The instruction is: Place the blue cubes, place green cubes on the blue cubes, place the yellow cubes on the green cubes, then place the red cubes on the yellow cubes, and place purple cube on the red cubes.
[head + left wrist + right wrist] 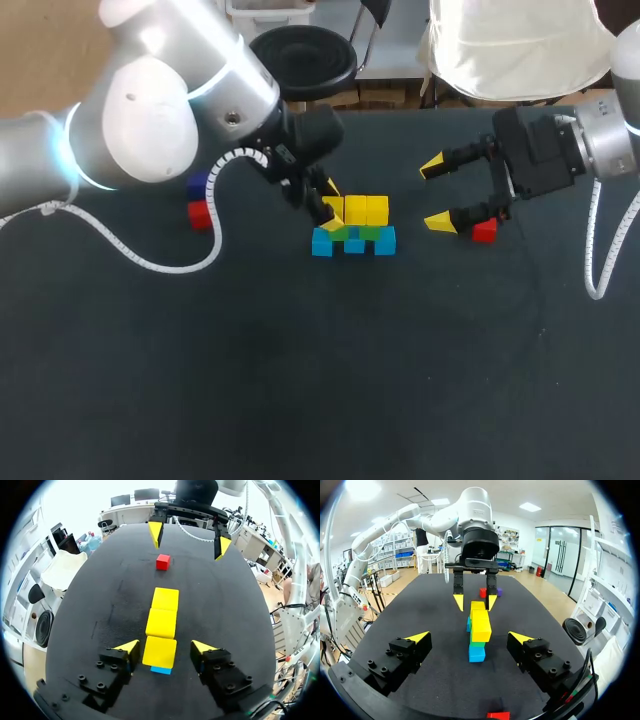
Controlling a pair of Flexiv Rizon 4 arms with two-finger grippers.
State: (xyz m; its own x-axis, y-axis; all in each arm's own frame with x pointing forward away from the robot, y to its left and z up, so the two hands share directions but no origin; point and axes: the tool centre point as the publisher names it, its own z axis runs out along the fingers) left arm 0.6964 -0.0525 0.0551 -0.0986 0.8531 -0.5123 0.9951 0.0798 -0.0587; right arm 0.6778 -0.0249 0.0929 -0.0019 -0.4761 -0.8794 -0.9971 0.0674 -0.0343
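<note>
Left pincer (pixel 165 645) spread astride the end yellow cube (pixel 160 652); right pincer (pixel 438 193), also spread, should centre squarely over the nearby red cube (pixel 484 231).

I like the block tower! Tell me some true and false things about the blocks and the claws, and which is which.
1. Three yellow cubes sit in a row on top. True.
2. The blue cubes are at the bottom. True.
3. A red cube is stacked on the yellow ones. False: the red cubes lie on the table.
4. The right claw grips a red cube. False: it is open, holding nothing.
</note>
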